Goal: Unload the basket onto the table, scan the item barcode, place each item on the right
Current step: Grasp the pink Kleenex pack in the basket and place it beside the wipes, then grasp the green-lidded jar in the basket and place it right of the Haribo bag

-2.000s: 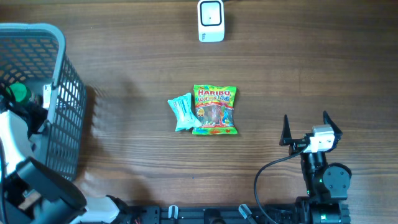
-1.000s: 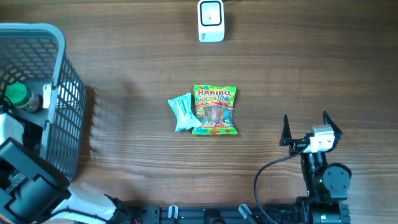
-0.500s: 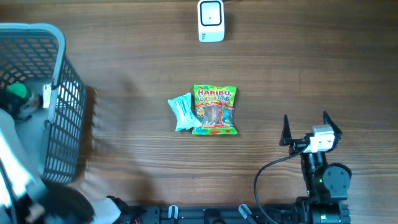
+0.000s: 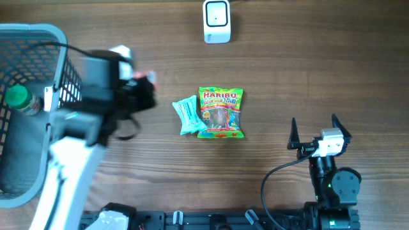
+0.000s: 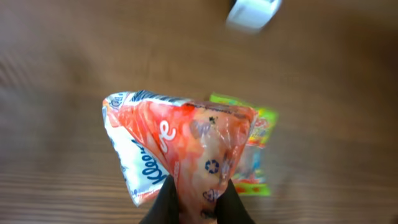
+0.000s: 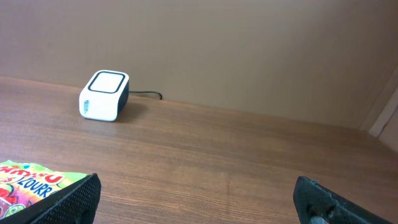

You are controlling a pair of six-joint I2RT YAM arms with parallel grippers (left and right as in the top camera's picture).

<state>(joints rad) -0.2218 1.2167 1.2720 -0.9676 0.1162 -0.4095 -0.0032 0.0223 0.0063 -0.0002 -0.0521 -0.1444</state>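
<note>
Left end effector (image 5: 198,206) clamped on an orange packet (image 5: 180,149).
Right end effector (image 4: 313,131) gapes empty at 4 o'clock; scanner (image 4: 216,21) at 12.

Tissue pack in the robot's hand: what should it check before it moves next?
1. Left gripper shut on the tissue pack: ok.
2. Scanner in view, nothing covering it: ok.
3. Barcode turned toward the scanner: cannot tell, no barcode shows.
4. Haribo bag lying flat, apart from the scanner: ok.
5. Right gripper open and off to the side: ok.
</note>
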